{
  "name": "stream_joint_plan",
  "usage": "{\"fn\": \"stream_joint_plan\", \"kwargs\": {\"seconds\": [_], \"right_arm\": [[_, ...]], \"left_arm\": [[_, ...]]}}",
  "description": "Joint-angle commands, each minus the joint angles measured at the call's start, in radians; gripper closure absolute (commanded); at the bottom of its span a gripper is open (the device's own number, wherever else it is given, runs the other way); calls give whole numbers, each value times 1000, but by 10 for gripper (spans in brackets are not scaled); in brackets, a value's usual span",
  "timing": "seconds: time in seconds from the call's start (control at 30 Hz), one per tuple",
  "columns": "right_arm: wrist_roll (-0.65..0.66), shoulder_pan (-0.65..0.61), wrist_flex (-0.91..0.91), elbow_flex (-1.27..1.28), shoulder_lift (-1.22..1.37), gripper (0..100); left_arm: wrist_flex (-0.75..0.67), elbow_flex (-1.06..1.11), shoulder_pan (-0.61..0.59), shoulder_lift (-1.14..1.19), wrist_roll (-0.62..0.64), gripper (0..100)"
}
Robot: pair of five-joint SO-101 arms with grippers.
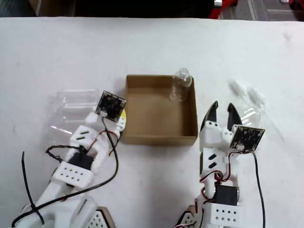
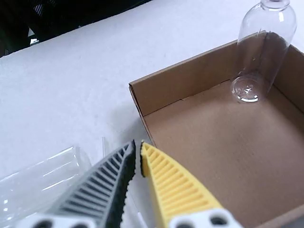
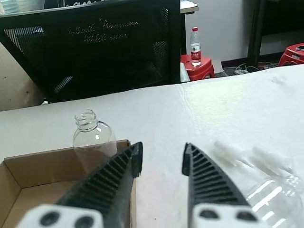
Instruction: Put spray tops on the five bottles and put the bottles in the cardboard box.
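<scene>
The cardboard box (image 1: 160, 139) sits mid-table, and one clear uncapped bottle (image 1: 181, 83) stands upright in its far right corner. My left gripper (image 2: 137, 148), one black and one yellow finger, is shut on nothing just outside the box's left wall (image 2: 180, 80). Clear bottles (image 1: 71, 105) lie on their sides left of it. My right gripper (image 1: 222, 110) is open and empty, right of the box. White spray tops (image 1: 247, 90) and a lying bottle (image 1: 251, 114) rest just beyond it. The right wrist view shows the standing bottle (image 3: 93, 137) and spray tops (image 3: 237, 154).
White table cloth (image 1: 142, 47) covers the table, with free room behind the box. A black mesh chair (image 3: 104, 42) stands past the far edge. Both arm bases sit at the near edge.
</scene>
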Motion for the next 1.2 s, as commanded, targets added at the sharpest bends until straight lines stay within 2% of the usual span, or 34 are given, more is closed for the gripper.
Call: {"fn": "stream_joint_plan", "kwargs": {"seconds": [0.0, 0.07, 0.93, 1.17], "right_arm": [[104, -4, -4, 3, -2, 981], [133, -19, -1, 3, -2, 978], [141, -22, -7, 3, -2, 971], [140, -22, -74, 3, 1, 971]], "left_arm": [[2, -8, 15, -8, -11, 976], [3, -8, 15, -8, -11, 976], [-3, -6, 5, -1, -11, 976], [3, -5, 76, -1, -11, 976]]}}
